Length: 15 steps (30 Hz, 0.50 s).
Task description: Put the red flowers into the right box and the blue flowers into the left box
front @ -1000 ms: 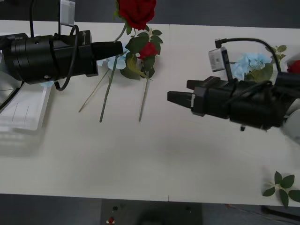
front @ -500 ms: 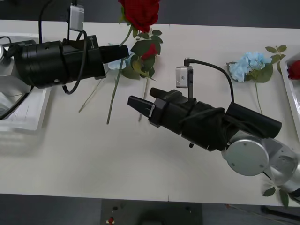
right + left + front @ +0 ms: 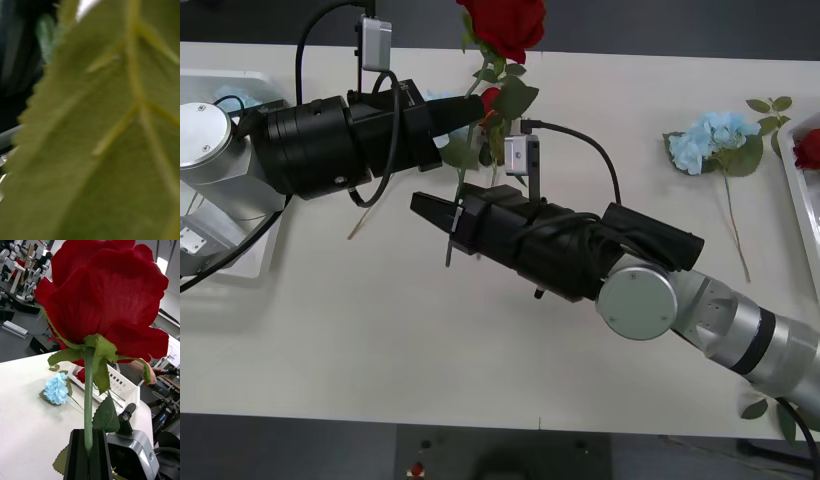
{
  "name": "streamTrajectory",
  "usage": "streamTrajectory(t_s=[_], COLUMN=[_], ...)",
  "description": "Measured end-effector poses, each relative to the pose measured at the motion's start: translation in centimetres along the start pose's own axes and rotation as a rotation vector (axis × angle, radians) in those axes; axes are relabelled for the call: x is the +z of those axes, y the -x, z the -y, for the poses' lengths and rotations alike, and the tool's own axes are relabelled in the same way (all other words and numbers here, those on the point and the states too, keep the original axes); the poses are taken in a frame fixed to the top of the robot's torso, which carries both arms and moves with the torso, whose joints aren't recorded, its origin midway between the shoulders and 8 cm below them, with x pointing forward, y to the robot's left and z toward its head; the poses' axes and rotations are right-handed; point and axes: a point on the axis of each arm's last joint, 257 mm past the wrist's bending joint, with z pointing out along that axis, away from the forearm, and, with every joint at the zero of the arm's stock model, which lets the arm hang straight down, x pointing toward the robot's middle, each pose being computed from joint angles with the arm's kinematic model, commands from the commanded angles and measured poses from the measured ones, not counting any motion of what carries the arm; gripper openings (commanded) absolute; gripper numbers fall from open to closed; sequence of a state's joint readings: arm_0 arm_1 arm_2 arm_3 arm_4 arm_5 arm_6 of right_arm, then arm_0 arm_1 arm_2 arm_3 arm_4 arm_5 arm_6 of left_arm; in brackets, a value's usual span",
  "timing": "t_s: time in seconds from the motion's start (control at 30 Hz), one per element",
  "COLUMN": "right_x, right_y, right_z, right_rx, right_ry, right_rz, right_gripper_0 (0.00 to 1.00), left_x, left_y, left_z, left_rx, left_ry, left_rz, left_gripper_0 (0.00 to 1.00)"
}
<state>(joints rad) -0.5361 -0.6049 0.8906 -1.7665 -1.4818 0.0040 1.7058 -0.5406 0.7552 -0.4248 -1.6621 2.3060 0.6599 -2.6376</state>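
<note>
Your right end effector [image 3: 423,207] had swung in across the tabletop [image 3: 480,340] from the right to just below the rose stems, and its fingers were parted. Beyond it, your left end effector [image 3: 88,450] was clamped on the stem of a red rose [image 3: 107,296], carried rightward with its deep-red bloom lifted above the far edge, which suggested a handover toward the right box [image 3: 802,190]

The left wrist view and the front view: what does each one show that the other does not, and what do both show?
Left wrist view alone: the left gripper with its jaws shut on the red rose stem, and a second red bloom inside the slotted box.

Front view alone: the right gripper under the held rose, and the left box.

Both: the held rose, the blue flower on the table.
</note>
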Motion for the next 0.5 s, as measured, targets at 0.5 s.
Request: streamTrajectory(t_s=[0.5], right_x=[-0.01], right_y=[0.28], right_z=[0.12], right_rx=[0.054], right_ry=[-0.003], right_rz=[0.011], right_gripper_0=[0.0], left_x=[0.0], left_y=[-0.01], left_z=[0.0], left_rx=[0.033], left_ry=[0.0], left_rz=[0.0], left_gripper_0=[0.0])
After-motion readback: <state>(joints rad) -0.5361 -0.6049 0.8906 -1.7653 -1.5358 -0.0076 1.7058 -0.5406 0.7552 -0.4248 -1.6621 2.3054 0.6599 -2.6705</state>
